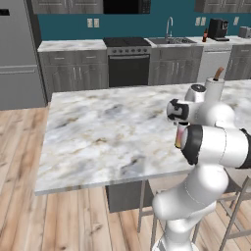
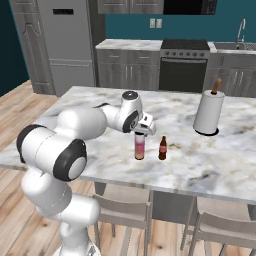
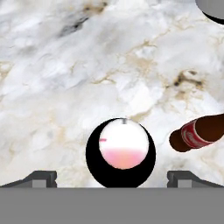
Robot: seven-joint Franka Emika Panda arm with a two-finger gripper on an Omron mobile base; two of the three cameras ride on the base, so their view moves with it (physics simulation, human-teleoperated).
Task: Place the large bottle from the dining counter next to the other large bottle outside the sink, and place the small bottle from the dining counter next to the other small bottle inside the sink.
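Hovering over the marble dining counter (image 2: pixel 210 160), my gripper (image 2: pixel 142 131) hangs directly above the large bottle (image 2: pixel 139 147), its jaws spread wide and grasping nothing. From the hand camera I look straight down on the large bottle's (image 3: pixel 120 151) white top, which sits between the two fingertips (image 3: pixel 41 178) without touching either. The small bottle (image 2: pixel 162 148), brown with a red label, stands upright just beside the large one on the counter. A paper towel roll (image 2: pixel 208 113) stands farther along the marble. Across the kitchen, a sink (image 1: pixel 170 40) sits in the far counter beside the stove (image 1: pixel 128 61).
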